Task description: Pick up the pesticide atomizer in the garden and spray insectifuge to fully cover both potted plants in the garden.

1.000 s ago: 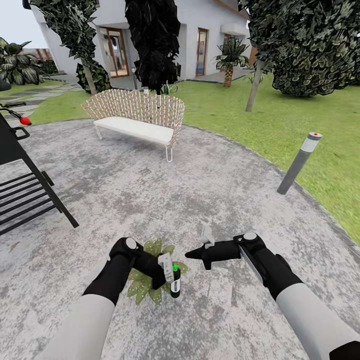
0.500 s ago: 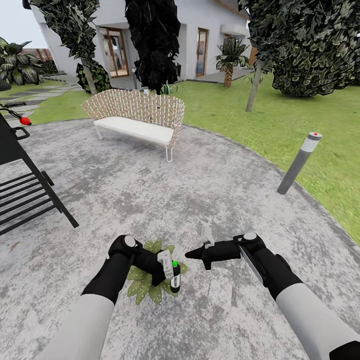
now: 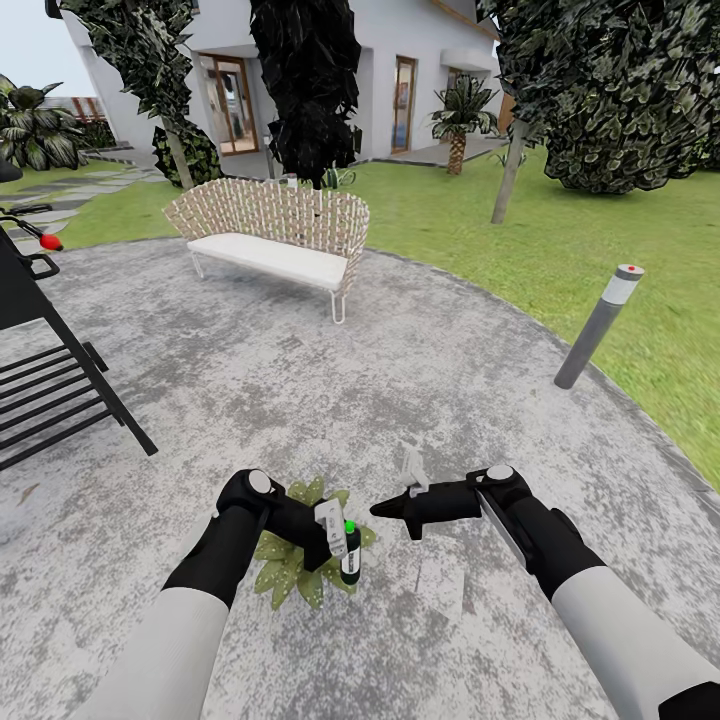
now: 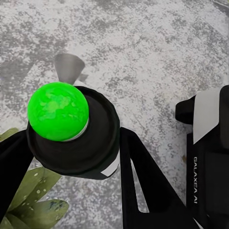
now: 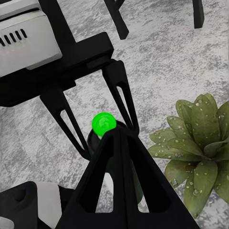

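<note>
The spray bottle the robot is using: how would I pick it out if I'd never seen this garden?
Start at the round grey patio and look at its near side, just in front of the robot. There the left gripper clamps a slim dark bottle, the pesticide atomizer, above a leafy potted plant. Its bright green dot on top sets it apart from the red-dotted grey bollard lamp.

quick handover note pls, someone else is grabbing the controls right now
Left gripper: shut on the pesticide atomizer, held upright, its dot green, just above one potted plant.
Right gripper: shut, empty, hovering beside the bottle.
Done: atomizer picked up; pale specks dot the plant's leaves, so spraying has begun.
Left: whether that plant is fully covered cannot be told; then find and spray the second one.
</note>
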